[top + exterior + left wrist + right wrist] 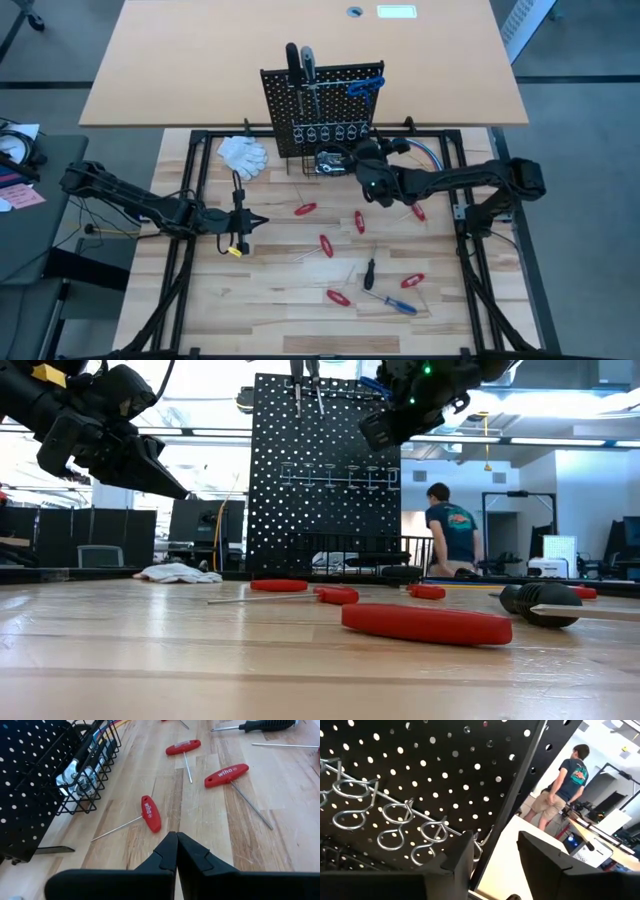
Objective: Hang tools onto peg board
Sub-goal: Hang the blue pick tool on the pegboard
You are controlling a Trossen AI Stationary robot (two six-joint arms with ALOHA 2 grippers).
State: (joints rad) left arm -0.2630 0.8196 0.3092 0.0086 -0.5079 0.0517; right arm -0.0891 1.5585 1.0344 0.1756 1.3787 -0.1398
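Close against the peg board (322, 105), by its silver rings (395, 837), my right hand (495, 852) hangs parted and empty. My left hand (176, 851) is pinched closed, nearer the red T-handle drivers (151, 813), marked "wiha", shaft lying crosswise on the tabletop (280, 290).
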